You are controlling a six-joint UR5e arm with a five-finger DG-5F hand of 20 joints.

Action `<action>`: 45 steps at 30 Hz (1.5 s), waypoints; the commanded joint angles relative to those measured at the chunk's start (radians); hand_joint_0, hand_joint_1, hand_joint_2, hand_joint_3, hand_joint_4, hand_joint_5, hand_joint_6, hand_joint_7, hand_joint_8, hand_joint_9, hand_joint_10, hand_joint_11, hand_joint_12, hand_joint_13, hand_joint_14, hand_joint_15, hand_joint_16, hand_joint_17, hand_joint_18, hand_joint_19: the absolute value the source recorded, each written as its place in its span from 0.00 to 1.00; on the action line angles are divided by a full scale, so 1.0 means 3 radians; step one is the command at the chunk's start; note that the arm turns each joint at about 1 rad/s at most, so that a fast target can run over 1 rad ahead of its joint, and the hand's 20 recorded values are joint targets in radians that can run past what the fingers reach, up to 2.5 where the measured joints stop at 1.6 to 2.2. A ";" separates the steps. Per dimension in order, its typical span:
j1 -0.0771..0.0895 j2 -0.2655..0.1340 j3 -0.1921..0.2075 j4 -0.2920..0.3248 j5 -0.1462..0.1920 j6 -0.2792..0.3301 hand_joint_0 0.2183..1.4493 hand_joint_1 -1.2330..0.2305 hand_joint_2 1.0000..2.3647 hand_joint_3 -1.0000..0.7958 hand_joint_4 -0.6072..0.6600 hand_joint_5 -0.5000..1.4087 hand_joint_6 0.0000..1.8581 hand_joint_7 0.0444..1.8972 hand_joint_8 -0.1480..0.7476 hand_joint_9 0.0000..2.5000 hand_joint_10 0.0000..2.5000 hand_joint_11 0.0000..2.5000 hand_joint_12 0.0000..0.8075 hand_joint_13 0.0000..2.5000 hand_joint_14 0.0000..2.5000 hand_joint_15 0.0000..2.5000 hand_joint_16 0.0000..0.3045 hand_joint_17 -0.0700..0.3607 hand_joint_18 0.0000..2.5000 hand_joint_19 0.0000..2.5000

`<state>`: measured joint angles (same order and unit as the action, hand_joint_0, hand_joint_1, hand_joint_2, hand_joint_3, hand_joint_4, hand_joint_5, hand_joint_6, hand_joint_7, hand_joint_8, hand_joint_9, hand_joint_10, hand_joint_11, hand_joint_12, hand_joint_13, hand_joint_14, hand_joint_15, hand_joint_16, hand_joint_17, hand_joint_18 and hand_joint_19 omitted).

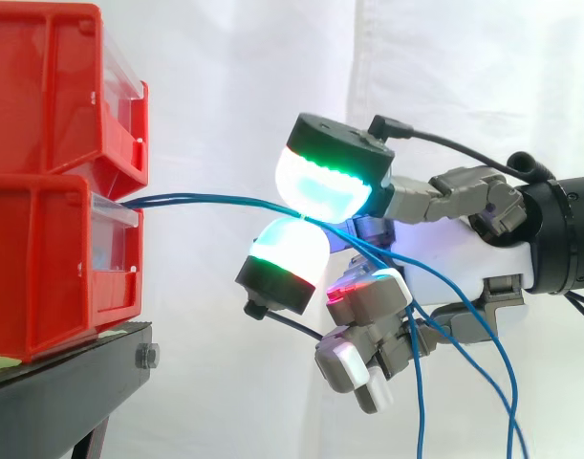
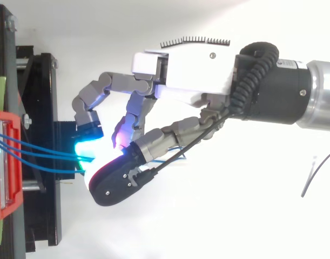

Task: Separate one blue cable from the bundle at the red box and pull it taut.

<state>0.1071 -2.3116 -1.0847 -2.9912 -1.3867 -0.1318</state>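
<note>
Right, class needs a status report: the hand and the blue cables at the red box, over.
Hand pinching thin blue cables between glowing pads. Cables run together, near-straight, from red plastic box into pinch; one visibly separated from the others. Slack ends hang below hand.

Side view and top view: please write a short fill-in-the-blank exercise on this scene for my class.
The cables running from the bins to the robot hand are ___ in colour. The stacked bins are ___ in colour. In the side view the robot hand enters from the ___ edge. Past the pinching pads, the cables hang ___.
Missing words: blue, red, right, down.
</note>
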 commanded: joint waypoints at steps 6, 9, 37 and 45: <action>-0.0004 0.0000 0.0001 0.0000 0.0000 0.0000 0.42 0.21 0.01 0.37 0.41 0.19 0.48 0.68 0.48 0.48 0.01 0.48 0.46 0.40 0.01 0.32 0.15 0.39 0.34 0.32; 0.0001 0.0000 0.0001 0.0000 0.0005 0.0000 0.47 0.21 0.00 0.29 0.37 0.19 0.49 0.71 0.47 0.48 0.01 0.47 0.45 0.39 0.01 0.31 0.14 0.39 0.33 0.31; 0.0001 0.0000 -0.0005 0.0000 0.0005 0.0005 0.22 0.23 0.00 0.28 0.49 0.21 0.49 0.64 0.52 0.54 0.01 0.47 0.49 0.43 0.01 0.32 0.15 0.41 0.36 0.32; 0.0001 0.0000 0.0001 0.0000 0.0005 0.0000 0.20 0.31 0.00 0.28 0.51 0.21 0.48 0.64 0.53 0.54 0.01 0.46 0.51 0.44 0.01 0.32 0.17 0.43 0.38 0.32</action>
<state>0.1071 -2.3117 -1.0852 -2.9913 -1.3852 -0.1313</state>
